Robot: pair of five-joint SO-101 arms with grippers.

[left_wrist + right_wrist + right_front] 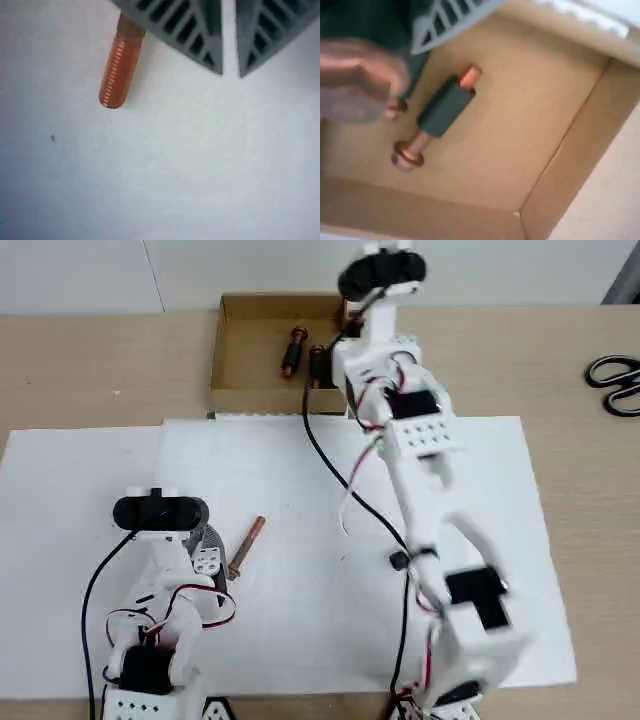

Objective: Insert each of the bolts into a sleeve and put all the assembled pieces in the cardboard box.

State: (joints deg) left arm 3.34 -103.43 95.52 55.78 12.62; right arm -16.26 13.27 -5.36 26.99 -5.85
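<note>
Near left on the white sheet (300,500): one bare bolt (117,75), no sleeve on it, lying just beside the left gripper (230,74). Fingers all but closed on nothing, probably parked low to keep the bolt within reach. Far side: right gripper (340,340) down inside the cardboard box (235,360), likely for a drop-off; open or closed, cannot tell. Already in the box, two assembled pieces (293,350).
</note>
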